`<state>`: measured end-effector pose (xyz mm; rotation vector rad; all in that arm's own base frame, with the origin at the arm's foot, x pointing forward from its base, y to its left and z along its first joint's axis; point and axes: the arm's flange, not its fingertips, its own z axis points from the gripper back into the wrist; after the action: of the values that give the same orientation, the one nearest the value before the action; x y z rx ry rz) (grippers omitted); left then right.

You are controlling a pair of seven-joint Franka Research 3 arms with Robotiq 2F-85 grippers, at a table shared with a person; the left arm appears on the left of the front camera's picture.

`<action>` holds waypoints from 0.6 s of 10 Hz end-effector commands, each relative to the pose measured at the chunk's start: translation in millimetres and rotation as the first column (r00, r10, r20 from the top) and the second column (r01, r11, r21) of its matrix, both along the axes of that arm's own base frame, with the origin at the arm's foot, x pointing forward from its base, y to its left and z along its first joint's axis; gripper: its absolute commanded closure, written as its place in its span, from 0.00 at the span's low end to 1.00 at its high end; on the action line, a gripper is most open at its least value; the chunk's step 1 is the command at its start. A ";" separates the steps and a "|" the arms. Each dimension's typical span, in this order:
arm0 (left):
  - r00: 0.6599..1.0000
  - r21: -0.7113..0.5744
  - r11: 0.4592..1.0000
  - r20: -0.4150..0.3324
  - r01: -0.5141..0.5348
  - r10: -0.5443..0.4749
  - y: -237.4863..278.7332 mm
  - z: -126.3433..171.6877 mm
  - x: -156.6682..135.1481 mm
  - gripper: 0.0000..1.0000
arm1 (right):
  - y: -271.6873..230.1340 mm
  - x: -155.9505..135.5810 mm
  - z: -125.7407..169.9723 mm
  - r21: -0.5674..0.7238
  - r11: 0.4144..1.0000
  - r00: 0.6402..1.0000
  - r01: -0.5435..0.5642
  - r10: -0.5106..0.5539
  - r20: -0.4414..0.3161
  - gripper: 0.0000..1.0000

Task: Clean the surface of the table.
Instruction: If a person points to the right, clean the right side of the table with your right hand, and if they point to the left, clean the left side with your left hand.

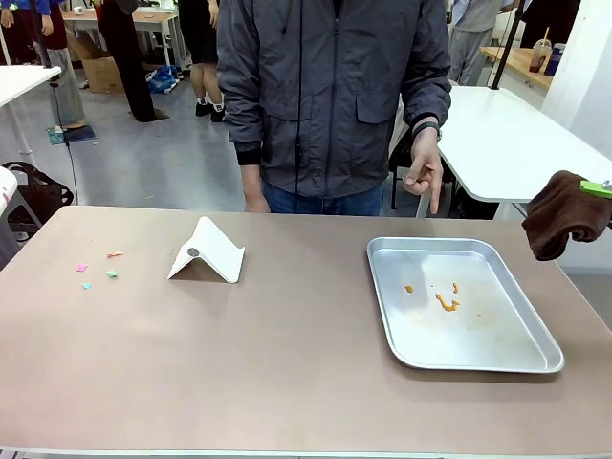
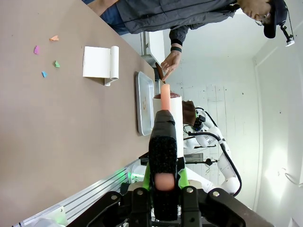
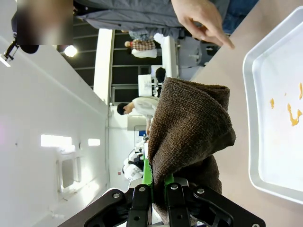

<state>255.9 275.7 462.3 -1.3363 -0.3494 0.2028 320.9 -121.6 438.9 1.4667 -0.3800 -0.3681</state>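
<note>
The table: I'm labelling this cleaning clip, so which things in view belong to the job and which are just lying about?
Job: table, coloured paper scraps, brown cloth, pink-handled roller.
Lying about, likely: white folded stand, metal tray with orange smears.

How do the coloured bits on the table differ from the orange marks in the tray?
The coloured bits lie on the table at the robot's left; the orange marks sit inside the tray at its right. The bits are pink, orange, green and blue; the marks are all orange. The bits look like loose scraps, the marks like smears. Both are small.
</note>
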 end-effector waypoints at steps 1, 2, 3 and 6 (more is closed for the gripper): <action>1.000 0.000 1.000 0.002 0.009 -0.009 1.9 2.9 -0.5 1.00 | 0.9 -1.0 4.1 0.009 1.000 1.000 -0.001 0.001 -0.009 1.00; 1.000 0.000 1.000 0.002 0.009 -0.009 1.9 2.9 -0.5 1.00 | 0.9 -1.0 4.1 0.009 1.000 1.000 -0.001 0.001 -0.009 1.00; 1.000 0.000 1.000 0.002 0.009 -0.009 1.9 2.9 -0.5 1.00 | 0.9 -1.0 4.1 0.009 1.000 1.000 -0.001 0.001 -0.009 1.00; 1.000 0.000 1.000 0.002 0.009 -0.009 1.9 2.9 -0.5 1.00 | 10.0 6.7 -0.4 -0.065 0.997 1.000 -0.029 0.030 0.008 0.90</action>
<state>255.9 275.8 462.3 -1.3361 -0.3494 0.2029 322.5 -118.5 437.9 1.4576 -0.3740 -0.3608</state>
